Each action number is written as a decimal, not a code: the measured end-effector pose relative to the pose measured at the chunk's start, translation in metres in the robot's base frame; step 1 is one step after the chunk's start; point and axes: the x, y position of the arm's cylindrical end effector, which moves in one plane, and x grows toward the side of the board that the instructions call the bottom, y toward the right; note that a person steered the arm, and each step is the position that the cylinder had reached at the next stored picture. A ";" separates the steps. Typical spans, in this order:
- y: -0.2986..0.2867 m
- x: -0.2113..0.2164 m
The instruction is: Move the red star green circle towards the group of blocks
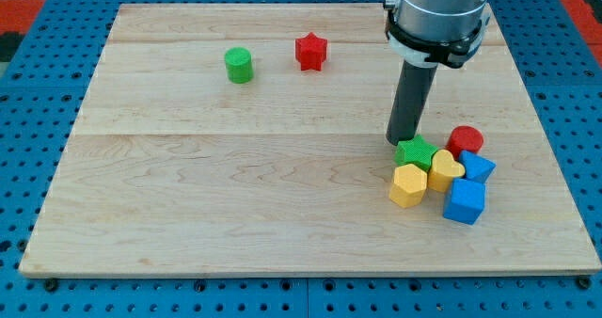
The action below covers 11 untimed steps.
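The red star (310, 51) lies near the view's top, about midway across. The green circle (239, 64) stands just to its left, a small gap between them. The group of blocks sits at the view's lower right: a green star (415, 153), a red circle (465, 140), a yellow heart (445, 170), a yellow hexagon (408, 185), a blue block (477, 166) and a blue cube (465, 201). My tip (404, 140) stands at the green star's upper left edge, far right of and below the red star.
The wooden board (188, 205) rests on a blue pegboard (38, 120). The arm's grey body (439, 12) hangs over the board's upper right part.
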 end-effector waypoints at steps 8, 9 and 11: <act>0.001 -0.070; 0.019 -0.046; -0.023 -0.050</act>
